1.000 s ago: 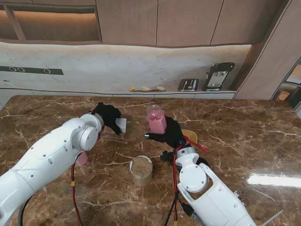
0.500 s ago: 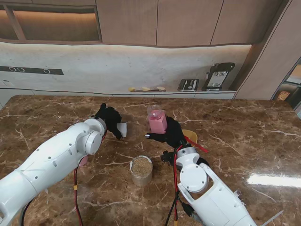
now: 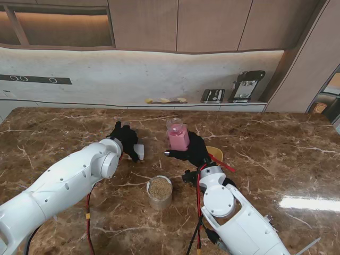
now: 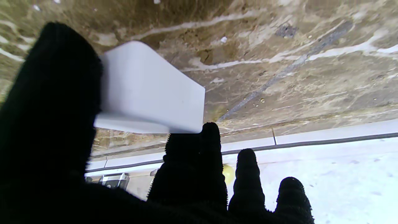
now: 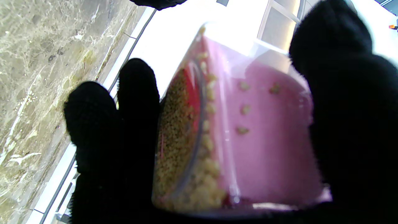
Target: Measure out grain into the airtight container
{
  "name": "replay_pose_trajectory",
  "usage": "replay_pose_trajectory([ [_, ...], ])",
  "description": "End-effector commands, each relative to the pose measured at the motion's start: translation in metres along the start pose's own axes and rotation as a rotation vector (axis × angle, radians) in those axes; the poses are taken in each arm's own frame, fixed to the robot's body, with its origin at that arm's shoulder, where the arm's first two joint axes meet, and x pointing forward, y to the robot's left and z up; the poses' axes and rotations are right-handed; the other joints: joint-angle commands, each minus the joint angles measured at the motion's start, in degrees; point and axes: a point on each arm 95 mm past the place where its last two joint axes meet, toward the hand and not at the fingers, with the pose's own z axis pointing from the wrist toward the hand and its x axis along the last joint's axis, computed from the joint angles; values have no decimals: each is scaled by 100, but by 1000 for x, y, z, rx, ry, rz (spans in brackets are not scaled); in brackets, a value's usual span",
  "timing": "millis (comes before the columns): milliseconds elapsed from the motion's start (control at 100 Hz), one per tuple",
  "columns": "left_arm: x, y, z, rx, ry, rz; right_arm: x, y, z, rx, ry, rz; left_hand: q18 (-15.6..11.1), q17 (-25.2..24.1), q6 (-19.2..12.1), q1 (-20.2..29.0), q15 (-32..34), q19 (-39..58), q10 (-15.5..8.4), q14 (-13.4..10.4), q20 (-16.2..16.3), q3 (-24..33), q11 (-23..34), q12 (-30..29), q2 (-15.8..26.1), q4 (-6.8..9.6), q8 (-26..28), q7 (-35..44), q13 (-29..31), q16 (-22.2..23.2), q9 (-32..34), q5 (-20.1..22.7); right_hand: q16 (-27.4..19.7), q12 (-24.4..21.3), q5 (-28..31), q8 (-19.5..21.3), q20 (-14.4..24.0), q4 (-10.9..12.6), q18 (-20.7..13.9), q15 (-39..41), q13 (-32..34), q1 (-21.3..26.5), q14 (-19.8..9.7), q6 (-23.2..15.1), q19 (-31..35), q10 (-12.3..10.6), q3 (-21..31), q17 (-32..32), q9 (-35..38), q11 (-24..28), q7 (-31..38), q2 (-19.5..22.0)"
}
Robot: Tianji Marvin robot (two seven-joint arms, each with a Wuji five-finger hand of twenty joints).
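Observation:
My right hand (image 3: 194, 149) is shut on a pink container (image 3: 177, 138) with a clear upper part, held upright above the table. In the right wrist view the container (image 5: 248, 130) has grain inside, and my black-gloved fingers (image 5: 345, 124) wrap both its sides. My left hand (image 3: 125, 139) is partly open around a small white plastic piece (image 3: 138, 150), between thumb and fingers (image 4: 62, 124); the piece (image 4: 149, 90) is down at the marble. A round clear jar (image 3: 159, 192) filled with grain stands on the table nearer to me, between the two arms.
A yellow bowl (image 3: 215, 153) sits just behind my right hand, with a red strip (image 3: 223, 163) lying beside it. The brown marble table (image 3: 276, 154) stretches wide to the right. Appliances (image 3: 246, 85) stand on the back counter.
My left hand with the white piece has shifted slightly to the right and nearer to me. The right hand and pink container have hardly moved.

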Motion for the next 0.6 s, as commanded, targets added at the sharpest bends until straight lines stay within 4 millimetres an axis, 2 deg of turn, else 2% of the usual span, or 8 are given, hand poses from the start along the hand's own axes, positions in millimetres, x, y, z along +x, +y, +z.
replay_pose_trajectory([
  [0, 1, 5, 1, -9, -7, 3, -3, -2, -2, 10, -13, 6, -41, -9, -1857, 699, -97, -167, -79, -110, -81, 865, -14, -76, 802, 71, -100, 945, -239, -2, -151, 1363, -28, 241, 801, 119, 151, -12, -420, 205, 322, 1078, -773, -1215, -54, -591, 1576, -74, 725, 1041, 1016, 1626],
  [170, -1, 9, 2, -25, -17, 20, -4, -2, -3, 11, -15, 5, -32, -4, -1824, 675, -63, -109, -47, -75, -89, 885, -13, -78, 782, 68, -95, 943, -178, 40, -127, 1349, -26, 241, 800, 120, 151, -12, -420, 210, 323, 1076, -770, -1215, -54, -591, 1576, -74, 725, 1041, 1017, 1626],
  [460, -3, 15, 0, -55, -22, 30, -5, -2, -3, 10, -15, 8, -24, -24, -1662, 606, -118, -69, -8, -60, -125, 777, -105, -108, 797, 72, -21, 691, -235, 47, -300, 972, -26, 241, 803, 120, 151, -13, -420, 211, 321, 1074, -773, -1218, -54, -596, 1579, -74, 726, 1042, 1018, 1623],
  [590, -4, 16, -1, -77, -23, 45, -5, -2, -3, 10, -15, 8, -30, -35, -1552, 561, -174, -40, 18, -59, -179, 628, -163, -123, 812, 110, 250, 333, -279, 50, -415, 800, -28, 243, 799, 121, 151, -13, -420, 210, 320, 1073, -770, -1216, -54, -592, 1580, -74, 722, 1043, 1017, 1627],
])
